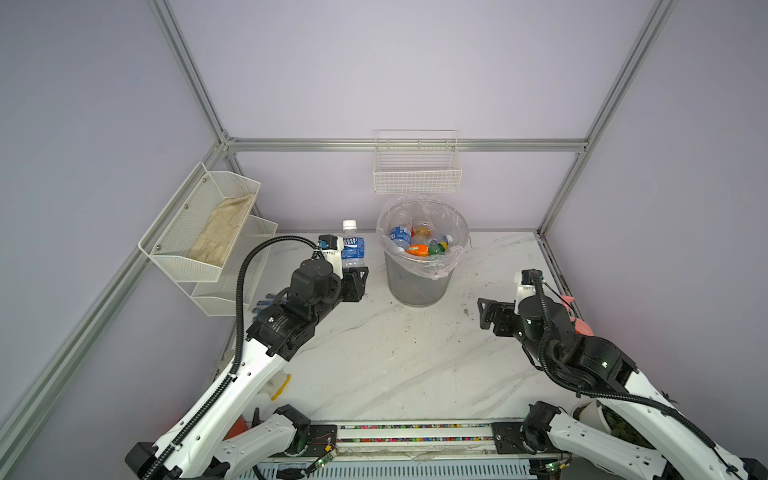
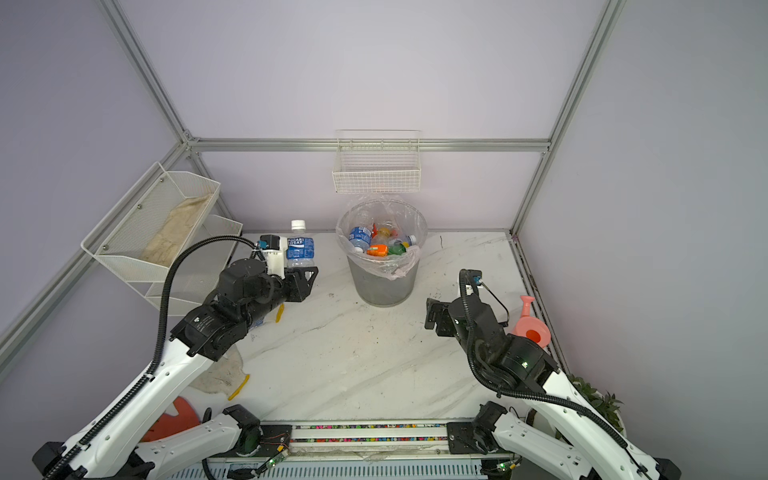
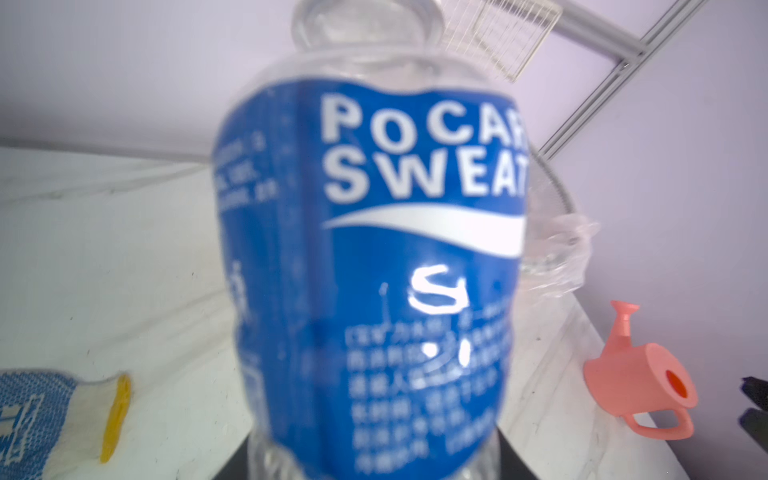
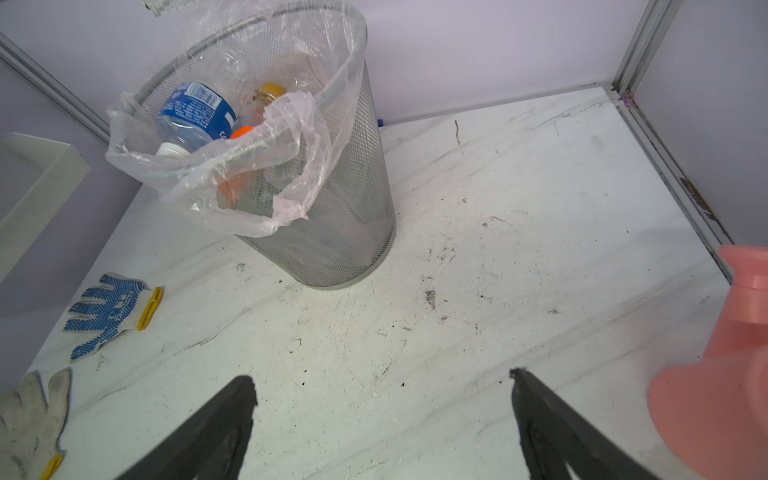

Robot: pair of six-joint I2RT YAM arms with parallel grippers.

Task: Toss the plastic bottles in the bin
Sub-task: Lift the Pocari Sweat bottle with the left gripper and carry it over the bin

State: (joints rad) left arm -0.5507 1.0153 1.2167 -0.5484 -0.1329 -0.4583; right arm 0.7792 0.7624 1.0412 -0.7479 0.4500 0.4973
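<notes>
Several bottles (image 1: 415, 243) fill your bin (image 1: 415, 286); your left fingers (image 1: 358, 282) grip what looks like the last bottle (image 1: 353, 247), right fingers (image 4: 232, 419) spread empty.

I get bright, soft, even light from overhead in both top views; shadows on the counter (image 1: 395, 357) are faint. The frame rails (image 1: 193, 79) splay toward the edges (wide-lens look). In the left wrist view the bottle (image 3: 374, 257) sits so close that it blurs, with small white glare spots on its label. The right wrist view is sharp mid-frame, yet the fingers (image 4: 216, 428) of the right pincer (image 4: 382, 376) and the pink watering can (image 4: 723, 395) are soft.
</notes>
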